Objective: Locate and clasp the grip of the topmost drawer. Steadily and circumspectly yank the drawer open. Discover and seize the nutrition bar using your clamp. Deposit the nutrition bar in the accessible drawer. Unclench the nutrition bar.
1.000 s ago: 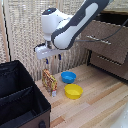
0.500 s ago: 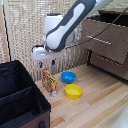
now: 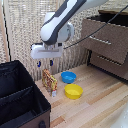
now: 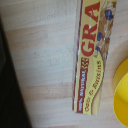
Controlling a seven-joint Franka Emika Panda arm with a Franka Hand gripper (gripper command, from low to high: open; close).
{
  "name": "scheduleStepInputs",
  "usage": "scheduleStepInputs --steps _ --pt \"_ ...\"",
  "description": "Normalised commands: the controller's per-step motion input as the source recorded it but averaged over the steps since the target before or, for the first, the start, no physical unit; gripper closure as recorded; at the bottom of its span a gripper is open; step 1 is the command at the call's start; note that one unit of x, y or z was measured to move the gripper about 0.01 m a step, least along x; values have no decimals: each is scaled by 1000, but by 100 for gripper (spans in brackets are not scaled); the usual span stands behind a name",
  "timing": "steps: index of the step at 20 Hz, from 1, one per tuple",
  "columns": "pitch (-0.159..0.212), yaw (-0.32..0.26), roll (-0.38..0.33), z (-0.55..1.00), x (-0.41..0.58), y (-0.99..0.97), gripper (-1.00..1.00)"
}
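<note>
Nutrition bar (image 3: 49, 81) stands upright on the wooden worktop (image 3: 95, 100) in the exterior view, just beside a yellow bowl (image 3: 73, 91) and near a blue bowl (image 3: 68, 77). The clamp (image 3: 44, 63) hangs directly above it, not touching, its dark jaws apart and holding nothing. Compared with half a second ago, the white arm has swung toward the exterior view's left and the clamp now sits over the packet rather than off to its side. At the exterior view's right, the topmost drawer (image 3: 102, 40) of the dark dresser appears pulled out a little. A black bin (image 3: 20, 102) fills the near corner. In the wrist view, the bar's wrapper (image 4: 92, 55) shows red lettering on yellow, with the yellow bowl's rim (image 4: 121, 95) just beside it; the jaws are out of frame. Judging by this alignment, descent to grasp comes next.
</note>
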Motion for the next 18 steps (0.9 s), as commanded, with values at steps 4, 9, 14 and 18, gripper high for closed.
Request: scheduleStepInputs --steps 4,9,14,18 --pt "0 -130 -3 502 224 46 -100" --pt "0 -157 -69 317 298 -28 -100" --pt "80 -79 -69 35 337 -5 -100" --pt "181 -31 -97 -8 332 0 -100"
